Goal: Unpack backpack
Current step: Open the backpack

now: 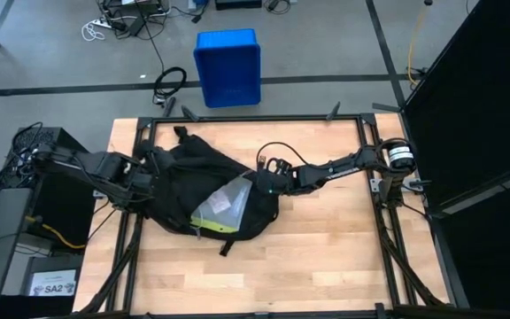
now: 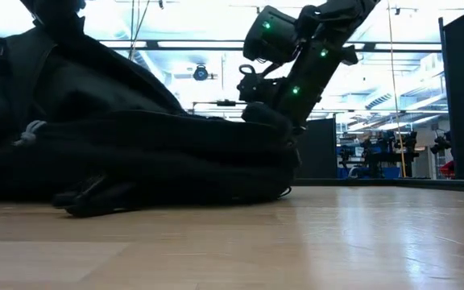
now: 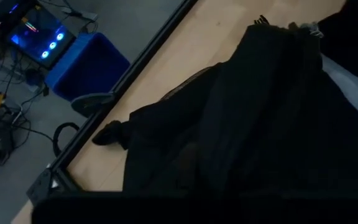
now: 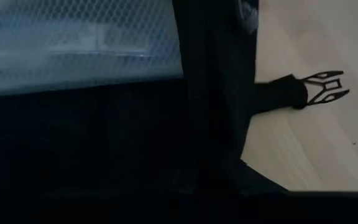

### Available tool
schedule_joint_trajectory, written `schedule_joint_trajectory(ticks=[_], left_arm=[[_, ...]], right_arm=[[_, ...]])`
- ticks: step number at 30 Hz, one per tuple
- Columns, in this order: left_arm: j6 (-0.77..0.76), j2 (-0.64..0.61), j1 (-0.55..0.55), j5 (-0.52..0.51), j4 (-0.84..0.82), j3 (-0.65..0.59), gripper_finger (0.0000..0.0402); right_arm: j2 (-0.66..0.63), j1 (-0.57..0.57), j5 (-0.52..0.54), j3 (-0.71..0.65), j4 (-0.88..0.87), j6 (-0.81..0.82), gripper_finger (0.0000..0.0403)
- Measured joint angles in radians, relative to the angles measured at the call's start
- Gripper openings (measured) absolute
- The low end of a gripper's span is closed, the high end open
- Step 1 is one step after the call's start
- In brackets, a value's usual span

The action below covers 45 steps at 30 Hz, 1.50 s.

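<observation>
— How far was the unpacking carried?
— The backpack [image 1: 197, 190] lay opened on the tabletop [image 1: 326, 248]; a mesh pouch [image 1: 222, 204] was exposed inside, nothing removed. Neither claw's state could be told

Matt black cloth backpack [image 1: 193, 190], with a translucent mesh-textured pouch [image 1: 224, 206] just beside the right gripper [image 1: 262, 182]; smooth pale wood table [image 1: 326, 248]; glossy blue plastic bin [image 1: 228, 66] beyond

Backpack [image 1: 197, 190] lies left of centre on table [image 1: 326, 248]; left gripper [image 1: 144, 188] at its left edge, right gripper [image 1: 264, 183] at its right.
</observation>
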Motion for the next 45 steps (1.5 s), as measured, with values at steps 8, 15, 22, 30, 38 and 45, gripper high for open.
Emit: schedule_joint_trajectory(ticks=[8, 15, 22, 30, 38, 45], left_arm=[[-0.138, -0.010, 0.000, -0.053, -0.203, 0.071, 0.0000], [-0.030, -0.013, 0.002, 0.012, -0.049, 0.039, 0.0000], [0.076, 0.032, 0.004, 0.052, 0.116, -0.001, 0.0000], [0.091, 0.092, 0.003, 0.079, 0.195, -0.001, 0.0000], [0.160, 0.131, 0.003, 0.107, 0.294, -0.002, 0.0000], [0.162, 0.137, 0.003, 0.111, 0.300, -0.002, 0.0000]], right_arm=[[0.002, 0.013, 0.047, 0.000, 0.097, 0.073, 0.0000], [-0.011, 0.022, 0.018, -0.007, 0.043, 0.001, 0.0000], [-0.091, 0.035, -0.046, -0.015, 0.254, -0.122, 0.0017], [-0.183, 0.078, -0.020, -0.017, 0.386, -0.230, 0.0113], [-0.187, 0.149, -0.010, -0.015, 0.556, -0.364, 0.0220], [-0.189, 0.174, 0.243, -0.012, 0.503, -0.449, 0.0250]])
